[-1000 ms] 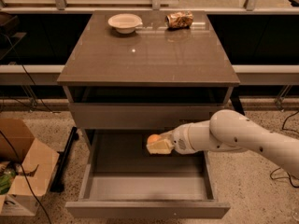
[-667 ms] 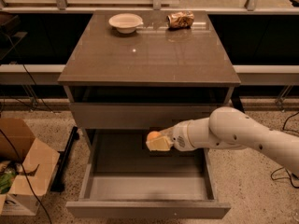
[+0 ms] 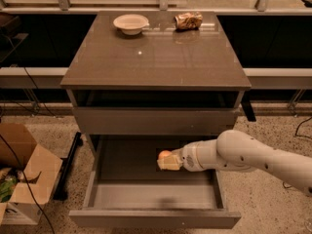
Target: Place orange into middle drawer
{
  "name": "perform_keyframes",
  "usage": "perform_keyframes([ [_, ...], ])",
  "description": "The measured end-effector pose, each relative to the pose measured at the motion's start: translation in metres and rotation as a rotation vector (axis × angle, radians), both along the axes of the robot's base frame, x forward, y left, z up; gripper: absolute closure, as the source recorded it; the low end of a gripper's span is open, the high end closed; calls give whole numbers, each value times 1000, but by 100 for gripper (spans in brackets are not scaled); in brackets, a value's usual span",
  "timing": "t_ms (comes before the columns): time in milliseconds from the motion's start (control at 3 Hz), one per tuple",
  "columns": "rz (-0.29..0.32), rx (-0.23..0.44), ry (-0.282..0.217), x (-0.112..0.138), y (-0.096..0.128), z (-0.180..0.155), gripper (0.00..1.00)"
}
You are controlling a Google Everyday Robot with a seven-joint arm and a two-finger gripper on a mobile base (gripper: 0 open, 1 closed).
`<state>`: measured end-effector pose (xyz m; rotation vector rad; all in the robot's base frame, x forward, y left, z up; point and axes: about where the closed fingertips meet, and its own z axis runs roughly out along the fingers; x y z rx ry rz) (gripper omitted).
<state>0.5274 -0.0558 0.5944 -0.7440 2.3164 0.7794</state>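
Here: gripper clasping orange above middle drawer.

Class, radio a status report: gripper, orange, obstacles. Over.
Gripper in open middle drawer, shut on orange. Orange not yet released. Bowl, snack bag on top, out of the way.

The white arm entered from the right and extended roughly level toward the left. The hand was positioned above the floor of the open middle drawer, fingers closed on the orange.
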Motion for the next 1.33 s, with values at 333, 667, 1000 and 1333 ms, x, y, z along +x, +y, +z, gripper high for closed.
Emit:
perform_keyframes([
  [333,-50,25,46,0,-13,-42,100],
  [667,-65,14,101,-4,-18,-82,100],
  [1000,-72,-14,160,-14,-23,-125,100],
  [1333,-90,-50,200,-24,-26,-164,82],
])
